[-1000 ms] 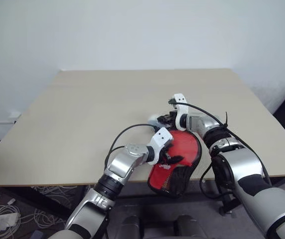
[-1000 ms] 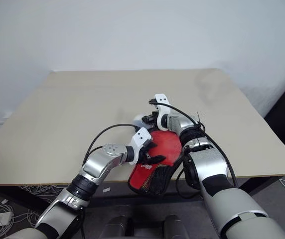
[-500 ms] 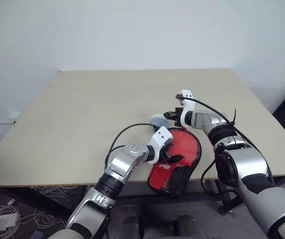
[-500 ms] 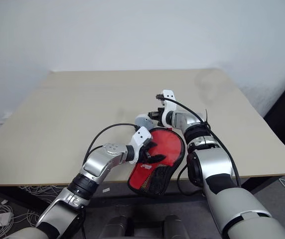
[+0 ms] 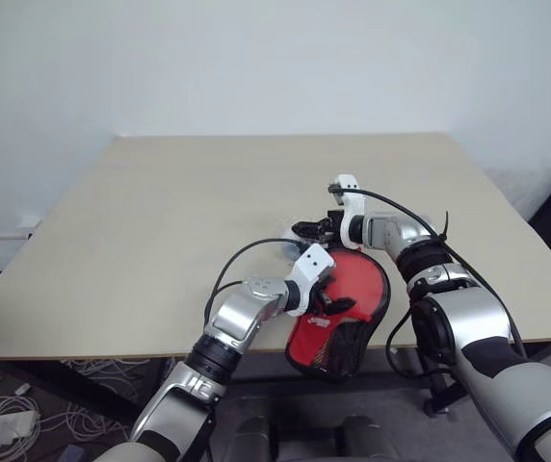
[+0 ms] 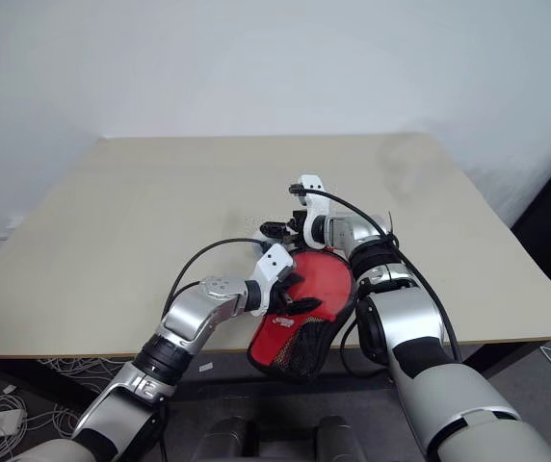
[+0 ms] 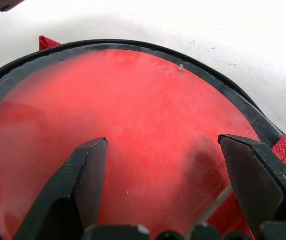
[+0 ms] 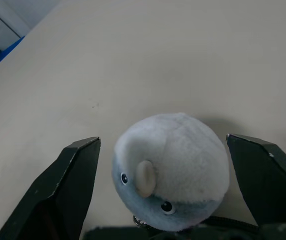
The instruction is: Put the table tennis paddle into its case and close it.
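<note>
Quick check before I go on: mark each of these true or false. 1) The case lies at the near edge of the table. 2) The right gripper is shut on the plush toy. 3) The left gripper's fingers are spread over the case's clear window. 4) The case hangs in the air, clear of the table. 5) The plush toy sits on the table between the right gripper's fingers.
1) True. The case lies at the near edge of the table, partly overhanging it.
2) False. The right gripper is open; its fingers stand apart on either side of the plush toy.
3) True. The left gripper is open over the clear window.
4) False. It rests on the table.
5) True.
</note>
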Controlling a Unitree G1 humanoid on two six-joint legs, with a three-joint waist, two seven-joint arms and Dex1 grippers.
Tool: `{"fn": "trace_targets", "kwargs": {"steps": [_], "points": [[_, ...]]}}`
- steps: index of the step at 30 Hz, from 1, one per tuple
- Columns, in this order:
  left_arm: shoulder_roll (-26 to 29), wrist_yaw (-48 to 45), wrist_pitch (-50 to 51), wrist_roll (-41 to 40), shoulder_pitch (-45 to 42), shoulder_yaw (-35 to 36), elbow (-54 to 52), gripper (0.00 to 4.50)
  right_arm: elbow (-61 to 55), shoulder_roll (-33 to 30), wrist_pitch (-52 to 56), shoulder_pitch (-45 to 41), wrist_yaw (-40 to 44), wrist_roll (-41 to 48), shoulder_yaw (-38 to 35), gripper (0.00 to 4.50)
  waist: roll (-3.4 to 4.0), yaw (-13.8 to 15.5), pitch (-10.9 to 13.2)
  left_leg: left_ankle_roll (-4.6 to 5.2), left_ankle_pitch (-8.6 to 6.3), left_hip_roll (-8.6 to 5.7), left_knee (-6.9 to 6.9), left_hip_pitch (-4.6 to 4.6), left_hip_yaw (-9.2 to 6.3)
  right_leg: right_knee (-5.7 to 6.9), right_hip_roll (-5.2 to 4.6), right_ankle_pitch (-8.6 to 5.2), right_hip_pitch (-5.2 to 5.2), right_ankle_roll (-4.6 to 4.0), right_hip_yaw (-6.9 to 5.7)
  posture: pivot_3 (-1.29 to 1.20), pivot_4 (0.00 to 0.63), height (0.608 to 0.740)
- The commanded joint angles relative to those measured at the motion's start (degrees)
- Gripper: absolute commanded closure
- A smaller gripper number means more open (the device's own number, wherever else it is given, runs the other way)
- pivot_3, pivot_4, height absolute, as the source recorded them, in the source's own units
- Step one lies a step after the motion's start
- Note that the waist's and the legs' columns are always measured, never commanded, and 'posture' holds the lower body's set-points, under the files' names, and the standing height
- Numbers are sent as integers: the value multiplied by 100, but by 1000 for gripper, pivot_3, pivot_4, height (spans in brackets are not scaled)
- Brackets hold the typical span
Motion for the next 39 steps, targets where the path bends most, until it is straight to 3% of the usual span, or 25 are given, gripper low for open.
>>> {"fn": "trace_targets", "kwargs": {"steps": [1, 9, 10, 12, 20, 23, 31, 39], "points": [[63, 80, 234, 197, 120, -81, 349, 710, -53, 37, -4, -73, -109, -17, -7, 327, 0, 0, 0, 0, 0, 0, 0, 0, 0, 0, 0, 0, 0, 0, 0, 0, 0, 716], [79, 113, 248, 252, 158, -76, 288, 710, 288, 198, -152, -24, -238, -329, 286, 327, 1, -1, -2, 0, 0, 0, -1, 0, 0, 0, 0, 0, 0, 0, -1, 0, 0, 716], [81, 118, 250, 256, 160, -72, 284, 710, 296, 209, -190, -23, -247, -355, 309, 489, 1, -1, -2, 0, 0, 0, -1, 0, 0, 0, 0, 0, 0, 0, -1, 0, 0, 716], [88, 127, 255, 263, 166, -66, 273, 710, 320, 227, -312, -24, -363, -354, 268, 903, 1, -2, -2, 0, 0, 0, -1, 0, 0, 0, 0, 0, -1, 0, 0, 0, 0, 716], [93, 134, 304, 280, 194, -32, 235, 710, 321, 113, -747, -142, -876, 101, -445, 3413, 1, -2, -2, 0, 0, 0, -3, 0, -1, 0, 0, 0, -1, 0, -1, 0, 0, 716], [86, 129, 331, 276, 192, -33, 227, 710, 330, -20, -801, -144, -1120, 133, -613, 4040, 1, -2, -2, 0, 0, 0, -4, 0, -1, 0, 0, 0, -1, 0, -1, 0, 0, 716], [32, 89, 456, 227, 182, -29, 253, 710, 342, -632, -1141, 137, -1564, -65, -664, 4095, 1, 1, -2, 0, 0, 0, -2, 0, 1, -2, -1, 0, 1, 0, 1, 0, 0, 716], [-34, 75, 543, 214, 182, -21, 287, 710, 92, -1485, -1060, 647, -1410, -82, -664, 4096, 4, 4, -3, 0, 0, -2, 1, 0, 2, -6, -3, -1, 5, 0, 2, 0, 0, 716]]}}
